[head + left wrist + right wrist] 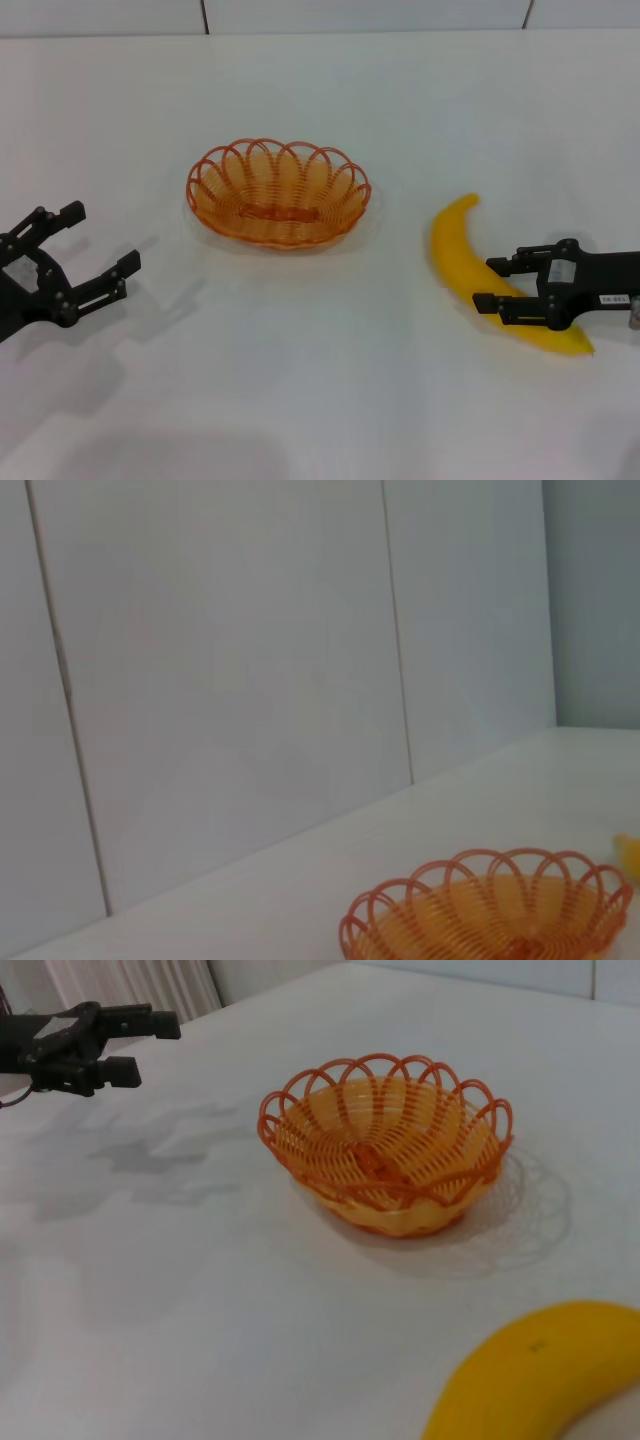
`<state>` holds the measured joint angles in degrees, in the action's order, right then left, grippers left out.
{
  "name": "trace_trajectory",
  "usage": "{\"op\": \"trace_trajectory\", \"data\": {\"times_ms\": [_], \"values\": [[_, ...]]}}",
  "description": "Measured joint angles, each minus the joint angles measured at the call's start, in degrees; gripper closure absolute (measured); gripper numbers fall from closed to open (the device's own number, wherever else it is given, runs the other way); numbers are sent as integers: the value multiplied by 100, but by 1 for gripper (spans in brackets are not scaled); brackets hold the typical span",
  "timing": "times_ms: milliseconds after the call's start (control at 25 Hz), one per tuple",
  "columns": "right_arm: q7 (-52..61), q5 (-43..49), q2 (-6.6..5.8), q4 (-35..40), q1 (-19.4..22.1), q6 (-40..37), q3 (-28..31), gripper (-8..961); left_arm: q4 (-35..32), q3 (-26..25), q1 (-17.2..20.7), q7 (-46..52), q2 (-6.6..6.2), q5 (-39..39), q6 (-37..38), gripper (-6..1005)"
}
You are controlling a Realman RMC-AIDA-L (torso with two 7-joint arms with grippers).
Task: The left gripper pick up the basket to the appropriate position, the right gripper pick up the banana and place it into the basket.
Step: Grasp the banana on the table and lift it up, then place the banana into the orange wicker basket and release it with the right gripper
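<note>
A: Head view first. The basket (278, 192) sits on the white tabletop (320, 400) just above centre, empty. The left gripper (78, 245) hangs at about eight o'clock from it, well apart, jaws spread wide with nothing between them.

B: And the other arm?

A: The right gripper (492, 282) is at about four o'clock from the basket, down over the lower half of the banana (470, 268). Its jaws are open, one to each side of the fruit; I judge they have not closed on it. The banana lies flat, its upper tip pointing away from the basket.

B: Left wrist view?

A: Mostly wall panels. The basket (490, 905) shows low down, a sliver of banana (628, 854) beyond it. None of that arm's own fingers are in view.

B: Right wrist view?

A: The banana (540, 1370) looms close, the basket (385, 1155) farther off, the left gripper (135, 1048) beyond that, open and clear of the rim.

B: What could go wrong?

A: The banana looks smooth and curved; a pinch away from its middle could let it swivel or squirt out. The wire rim is thin, so the left jaws may tip or skid the basket rather than grip it.
</note>
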<state>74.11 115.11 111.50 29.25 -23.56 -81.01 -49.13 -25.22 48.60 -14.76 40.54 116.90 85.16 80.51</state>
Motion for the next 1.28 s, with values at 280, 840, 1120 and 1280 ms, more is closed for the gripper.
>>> {"op": "trace_trajectory", "data": {"times_ms": [280, 840, 1120, 1280], "values": [[35, 7, 6, 61, -10, -11, -83, 424, 0, 0, 12, -2, -1, -56, 70, 96], [-727, -1469, 326, 487, -237, -176, 76, 478, 1, 0, -13, -47, 6, -82, 70, 97], [-1549, -2161, 526, 18, -985, -208, -531, 480, 357, 7, -280, -238, 8, -153, 69, 98], [-2005, -2704, 564, -274, -1276, 51, -1385, 481, 503, 41, -464, -297, 13, -152, 69, 98]]}}
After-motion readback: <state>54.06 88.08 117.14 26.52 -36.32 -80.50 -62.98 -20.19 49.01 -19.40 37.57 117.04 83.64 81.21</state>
